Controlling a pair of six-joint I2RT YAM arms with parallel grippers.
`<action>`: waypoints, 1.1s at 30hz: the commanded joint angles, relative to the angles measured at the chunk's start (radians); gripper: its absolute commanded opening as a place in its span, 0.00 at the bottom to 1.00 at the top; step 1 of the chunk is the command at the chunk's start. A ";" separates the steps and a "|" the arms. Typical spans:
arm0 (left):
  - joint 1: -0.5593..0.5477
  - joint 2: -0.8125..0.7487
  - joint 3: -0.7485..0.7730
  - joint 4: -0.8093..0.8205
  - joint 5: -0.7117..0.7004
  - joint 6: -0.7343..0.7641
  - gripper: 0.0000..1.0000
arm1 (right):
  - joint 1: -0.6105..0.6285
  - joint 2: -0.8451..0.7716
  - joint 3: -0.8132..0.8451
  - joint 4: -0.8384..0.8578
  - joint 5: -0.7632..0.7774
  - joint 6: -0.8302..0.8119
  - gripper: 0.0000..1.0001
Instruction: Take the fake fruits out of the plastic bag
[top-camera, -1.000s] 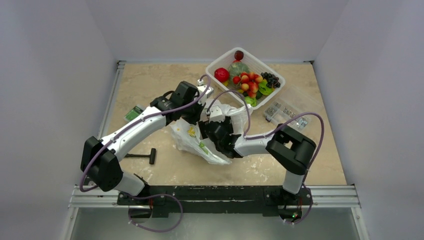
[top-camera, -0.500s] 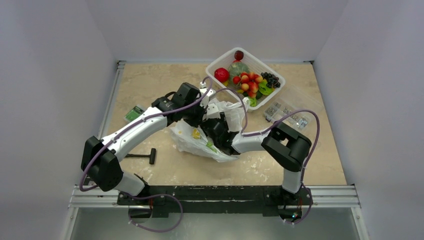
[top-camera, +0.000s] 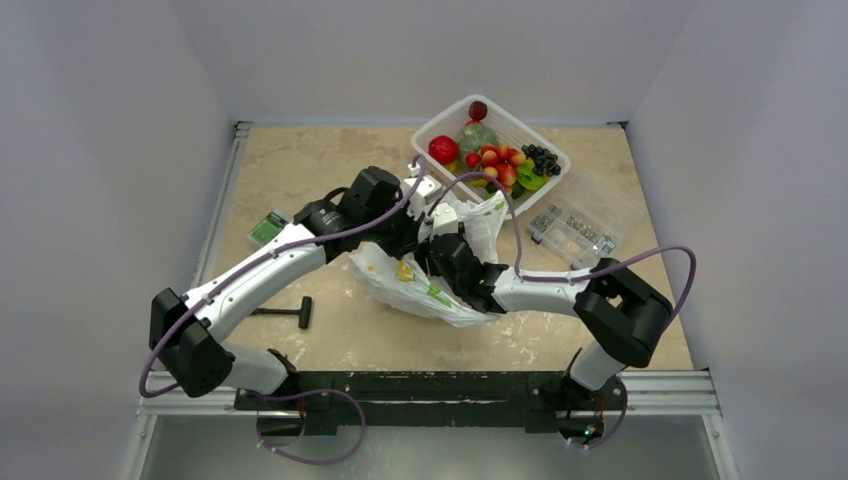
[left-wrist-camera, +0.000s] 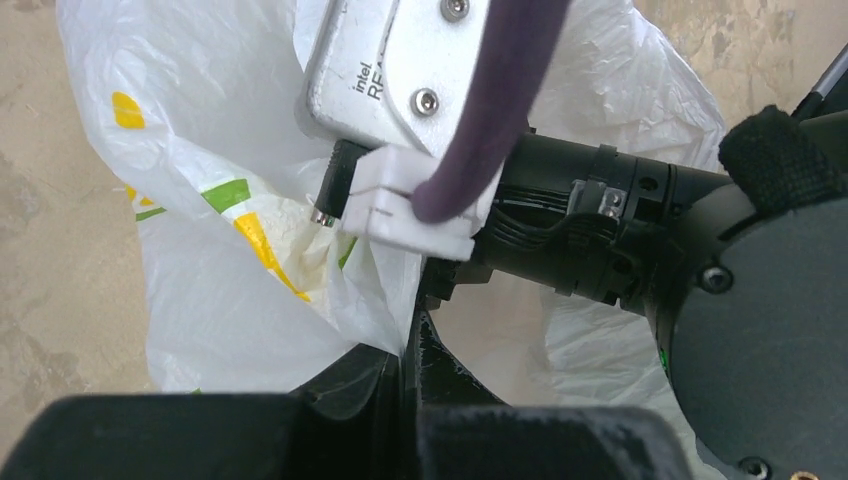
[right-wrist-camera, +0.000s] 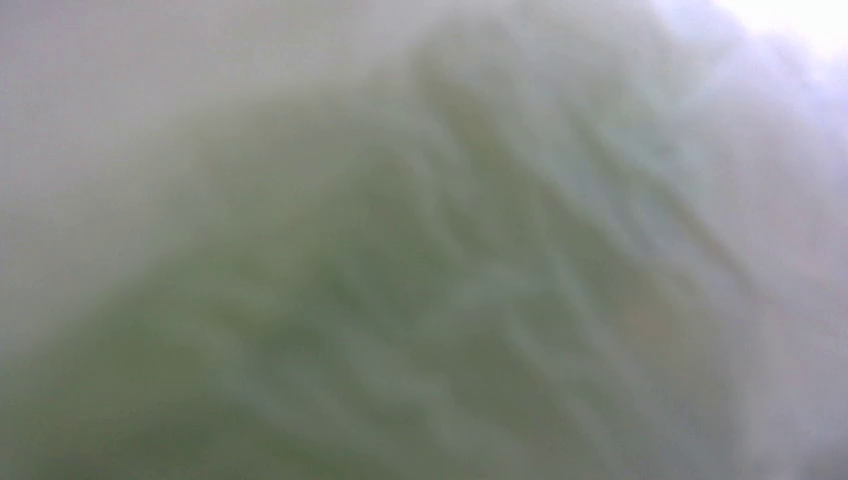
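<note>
The plastic bag (top-camera: 395, 290) lies crumpled mid-table, white with yellow and green prints, and fills the left wrist view (left-wrist-camera: 200, 250). My left gripper (top-camera: 412, 232) is shut on a fold of the bag's edge (left-wrist-camera: 415, 330) and holds it up. My right gripper (top-camera: 442, 262) reaches into the bag's mouth; its fingers are hidden by the film. The right wrist view is only blurred pale bag film. Fake fruits lie in the white basket (top-camera: 440, 118): a round red fruit (top-camera: 443, 149), a berry bunch (top-camera: 497, 165), a grape bunch (top-camera: 541, 159) and a dark red fruit (top-camera: 478, 110).
A green squash (top-camera: 477, 136) and flat green pieces also lie in the basket. A clear lidded box (top-camera: 575, 225) stands right of the bag. A green card (top-camera: 266, 227) and a black T-shaped tool (top-camera: 290, 312) lie at the left. The right arm's wrist camera (left-wrist-camera: 400, 60) crowds the left gripper.
The right arm's elbow has swung out to the right and its gripper has risen a little in the bag. The bag's mouth has risen toward the basket. The left gripper keeps its pinch.
</note>
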 joint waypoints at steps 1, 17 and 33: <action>0.058 -0.035 -0.065 0.078 -0.273 0.128 0.00 | 0.000 -0.076 0.005 0.143 -0.095 0.050 0.06; 0.035 -0.076 -0.119 0.130 -0.242 0.176 0.03 | -0.055 -0.152 -0.056 0.209 -0.434 0.045 0.10; 0.036 -0.071 -0.093 0.097 -0.437 0.123 0.32 | -0.056 -0.434 0.046 -0.134 -0.337 0.027 0.04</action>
